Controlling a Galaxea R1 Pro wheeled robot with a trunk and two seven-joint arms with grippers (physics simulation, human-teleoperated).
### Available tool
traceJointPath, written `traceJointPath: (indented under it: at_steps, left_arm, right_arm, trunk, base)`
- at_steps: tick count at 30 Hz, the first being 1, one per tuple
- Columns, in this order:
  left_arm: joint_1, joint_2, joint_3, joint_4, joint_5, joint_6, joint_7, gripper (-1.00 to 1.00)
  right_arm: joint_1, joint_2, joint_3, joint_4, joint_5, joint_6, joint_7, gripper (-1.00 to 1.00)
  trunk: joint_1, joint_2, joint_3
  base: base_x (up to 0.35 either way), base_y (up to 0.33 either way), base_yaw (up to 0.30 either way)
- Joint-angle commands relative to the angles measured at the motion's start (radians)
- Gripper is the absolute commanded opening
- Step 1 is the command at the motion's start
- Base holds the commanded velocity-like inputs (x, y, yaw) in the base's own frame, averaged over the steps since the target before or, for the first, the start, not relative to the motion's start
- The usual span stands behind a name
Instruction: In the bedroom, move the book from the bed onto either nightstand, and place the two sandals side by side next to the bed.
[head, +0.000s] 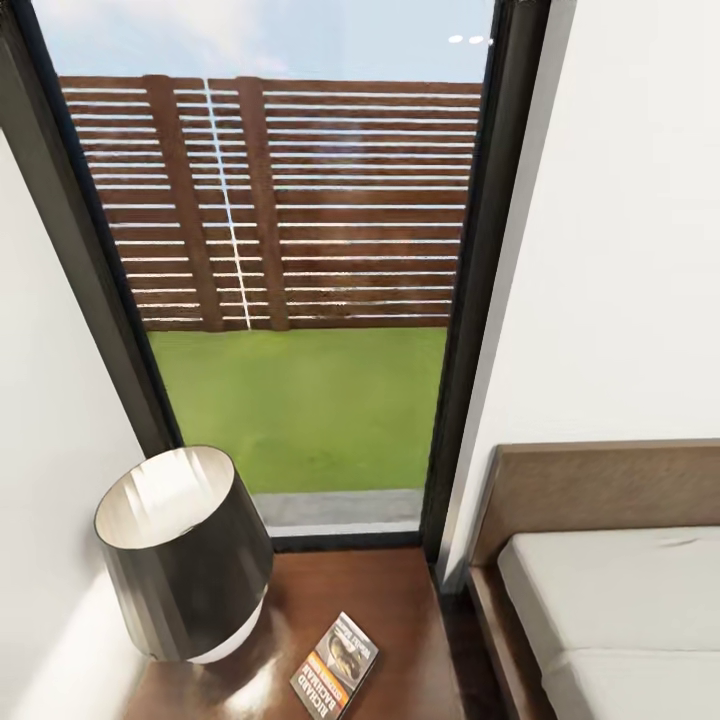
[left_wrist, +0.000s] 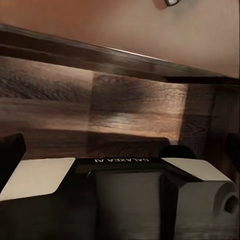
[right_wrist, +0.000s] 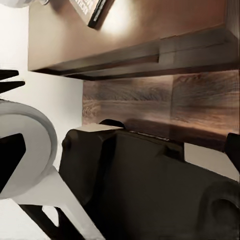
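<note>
The book (head: 335, 665), a thin paperback with an orange band, lies flat on the dark reddish-brown nightstand (head: 400, 610), just right of a lamp. Its corner also appears in the right wrist view as the book (right_wrist: 95, 10) on the nightstand top (right_wrist: 130, 35). The bed (head: 600, 490) stands right of the nightstand, with a brown headboard and a bare pale mattress (head: 620, 600). My left gripper (left_wrist: 120, 155) hangs low over the plank floor with its fingers wide apart and nothing between them. My right gripper (right_wrist: 120, 150) is likewise open and empty. The sandals are out of view.
A dark-shaded lamp (head: 185, 555) fills the nightstand's left half. Behind it is a tall black-framed window (head: 300, 300) onto grass and a slatted fence. White walls flank the window. My own dark base (right_wrist: 150, 190) sits close to the nightstand front.
</note>
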Motion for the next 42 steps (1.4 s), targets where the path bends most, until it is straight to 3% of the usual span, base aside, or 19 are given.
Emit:
traceJointPath:
  at_steps: [1, 7, 12, 16, 19, 23, 25, 31, 42]
  left_arm:
    - [0.007, 0.001, 0.003, 0.001, -0.021, -0.006, -0.004, 1.0]
    - [0.036, 0.005, 0.003, 0.002, -0.062, -0.014, -0.001, 1.0]
    - [0.073, 0.02, 0.003, 0.002, -0.07, -0.016, 0.001, 1.0]
    - [0.097, 0.028, 0.003, 0.002, -0.072, -0.017, 0.002, 1.0]
    - [0.116, 0.043, 0.004, 0.001, -0.073, -0.017, 0.004, 1.0]
    - [0.125, 0.051, 0.004, 0.001, -0.073, -0.019, 0.007, 1.0]
    - [0.126, 0.052, 0.005, 0.0, -0.073, -0.02, 0.007, 1.0]
    - [0.127, 0.052, 0.005, 0.0, -0.072, -0.02, 0.007, 1.0]
    - [0.127, 0.048, 0.005, -0.002, -0.072, -0.02, 0.007, 1.0]
  right_arm:
    - [-0.001, 0.001, -0.006, 0.034, 0.003, 0.001, 0.003, 1.0]
    - [-0.001, 0.001, -0.005, 0.155, 0.003, -0.006, -0.002, 1.0]
    - [-0.001, 0.001, -0.005, 0.204, 0.003, -0.007, -0.005, 1.0]
    - [-0.001, 0.001, -0.006, 0.223, 0.002, -0.007, -0.057, 1.0]
    - [-0.001, 0.002, -0.007, 0.23, -0.002, -0.006, -0.197, 1.0]
    - [-0.001, 0.003, -0.007, 0.232, -0.006, -0.006, -0.437, 1.0]
    - [-0.001, 0.005, -0.007, 0.233, -0.005, -0.006, -0.497, 1.0]
    - [-0.001, 0.019, -0.008, 0.233, -0.001, -0.006, -0.553, 1.0]
    - [-0.001, 0.038, -0.007, 0.233, 0.0, -0.003, -0.561, 1.0]
  trunk:
    - [-0.004, 0.007, 0.002]
    - [-0.027, 0.049, 0.021]
    - [-0.046, 0.084, 0.037]
    - [-0.054, 0.098, 0.043]
    - [-0.054, 0.098, 0.043]
    - [-0.054, 0.098, 0.043]
    - [-0.054, 0.098, 0.043]
    - [-0.054, 0.098, 0.043]
    - [-0.054, 0.098, 0.043]
  base:
    - [0.0, 0.0, 0.0]
    - [0.0, 0.0, 0.0]
    - [0.0, 0.0, 0.0]
    - [0.0, 0.0, 0.0]
    - [0.0, 0.0, 0.0]
    - [0.0, 0.0, 0.0]
    - [0.0, 0.0, 0.0]
    - [0.0, 0.0, 0.0]
    - [0.0, 0.0, 0.0]
